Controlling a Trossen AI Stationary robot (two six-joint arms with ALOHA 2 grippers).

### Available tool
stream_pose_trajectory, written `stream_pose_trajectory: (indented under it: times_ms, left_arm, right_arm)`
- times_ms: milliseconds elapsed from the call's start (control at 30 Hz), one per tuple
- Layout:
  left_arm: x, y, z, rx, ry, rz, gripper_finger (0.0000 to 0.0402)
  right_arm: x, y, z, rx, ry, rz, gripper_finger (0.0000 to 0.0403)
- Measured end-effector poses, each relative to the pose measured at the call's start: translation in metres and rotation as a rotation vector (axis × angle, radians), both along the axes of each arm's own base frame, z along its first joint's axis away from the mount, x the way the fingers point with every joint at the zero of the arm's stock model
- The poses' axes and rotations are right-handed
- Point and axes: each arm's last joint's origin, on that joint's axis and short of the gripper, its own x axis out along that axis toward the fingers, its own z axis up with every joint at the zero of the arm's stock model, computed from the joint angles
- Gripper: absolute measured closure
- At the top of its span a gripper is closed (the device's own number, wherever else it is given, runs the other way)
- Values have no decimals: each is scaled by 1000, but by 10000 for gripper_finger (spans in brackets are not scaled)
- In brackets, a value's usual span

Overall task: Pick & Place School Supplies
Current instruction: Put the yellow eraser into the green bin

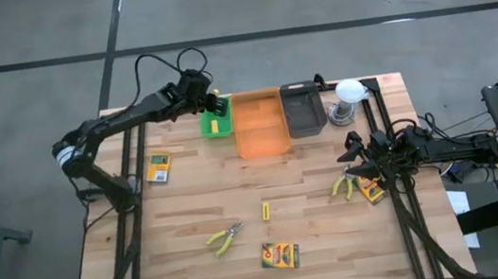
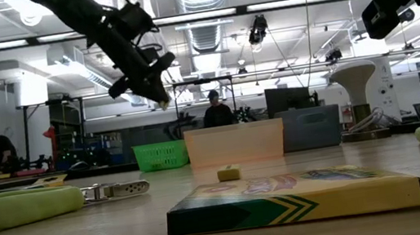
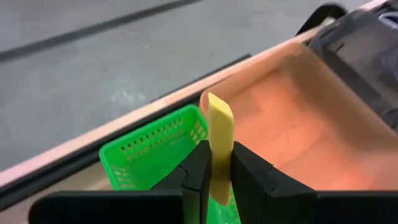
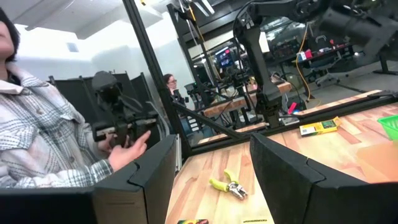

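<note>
The left gripper [image 3: 216, 171] hangs over the far left of the wooden table [image 1: 200, 203], its two dark fingers [image 3: 194, 169] clamped on a short yellow block [image 3: 221, 146] held upright above the green mesh tray [image 1: 216, 122], beside the translucent orange tray [image 1: 261, 128]. A black tray [image 1: 302, 109] stands right of the orange one, so there are three trays in a row along the far edge. A second short yellow block [image 1: 265, 211] lies loose in the middle of the table. Two yellow-handled plier-like tools show: one [image 1: 225, 239] near the front centre, the other [image 1: 341, 184] at the right side. Three flat yellow-orange crayon boxes with green edges show: one [image 1: 158, 168] at the left, one [image 1: 280, 255] near the front edge, and one [image 1: 372, 189] at the right, partly under the right arm; their printing cannot be read. The right gripper [image 1: 354, 160] hovers at the right side near the second tool and third box, with its fingers [image 4: 155, 168] partly open and nothing between them. A person [image 4: 43, 143] in a plaid shirt stands at the front of the table.
</note>
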Motion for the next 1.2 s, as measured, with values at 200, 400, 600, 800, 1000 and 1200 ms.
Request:
stream_pose_trajectory:
  times_ms: [200,400,600,800,1000,1200]
  left_arm:
    - [5,9,-18,-71,16,-4,348]
    - [8,16,-34,-134,30,-16,349]
    - [10,20,-44,-184,32,-13,349]
    - [12,22,-54,-227,38,18,349]
    - [14,24,-66,-274,54,13,349]
    - [16,25,-72,-299,62,3,349]
  right_arm:
    - [0,0,0,0,0,0,202]
    - [0,0,0,0,0,0,202]
    - [0,0,0,0,0,0,202]
    - [0,0,0,0,0,1,202]
    - [0,0,0,0,0,1,202]
    - [0,0,0,0,0,1,202]
